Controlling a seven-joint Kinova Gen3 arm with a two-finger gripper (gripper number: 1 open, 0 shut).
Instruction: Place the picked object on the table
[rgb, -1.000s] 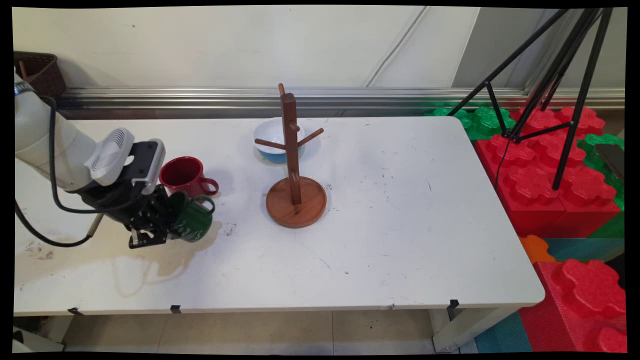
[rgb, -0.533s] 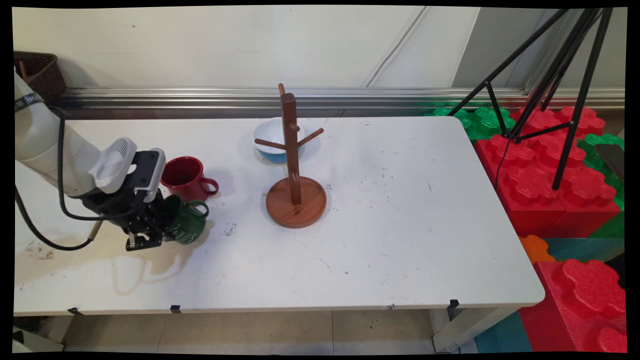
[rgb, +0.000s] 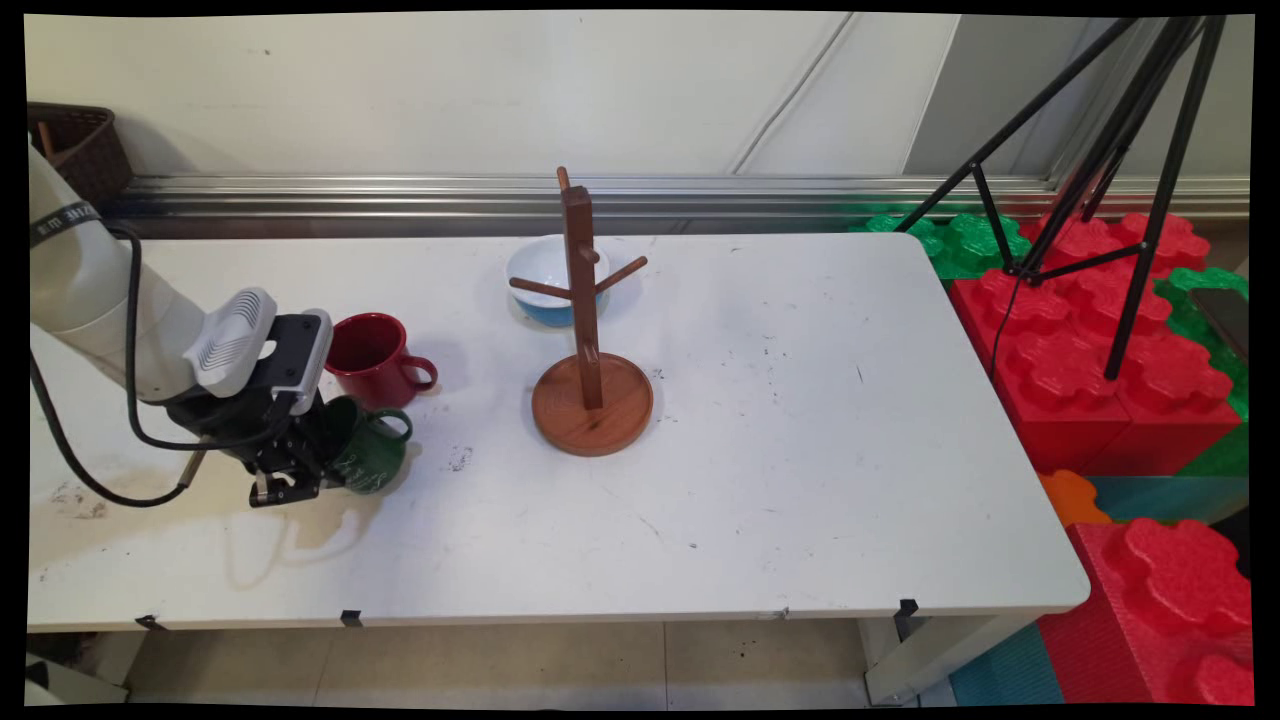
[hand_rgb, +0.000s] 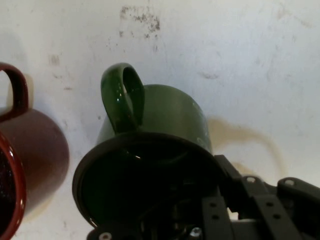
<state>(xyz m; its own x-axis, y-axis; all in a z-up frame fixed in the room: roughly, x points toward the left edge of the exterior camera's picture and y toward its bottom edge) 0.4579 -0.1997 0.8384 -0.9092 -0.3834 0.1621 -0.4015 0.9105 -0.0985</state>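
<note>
Down at the left end of the white desk (rgb: 700, 500) the black pincer (rgb: 318, 462) is pinching a green mug (rgb: 368, 455) by its rim, one finger reaching into the mouth and the other outside the wall. The mug is upright in that grip, its mouth facing up and its handle (hand_rgb: 122, 95) pointing to the right. From the hand camera the dark opening of the green mug (hand_rgb: 150, 165) fills the lower middle, with the black linkage pressed against the rim (whether the mug's base touches the desk or hangs just above it, I cannot tell).

Just behind it stands a red mug (rgb: 372, 355), upright, handle to the right, very near the green one; it also shows at the left edge of the hand camera (hand_rgb: 30, 165). Further right, well apart, rises a wooden mug tree (rgb: 590, 390) on a round base, its pegs bare, and behind that sits a white and blue bowl (rgb: 543, 270).
</note>
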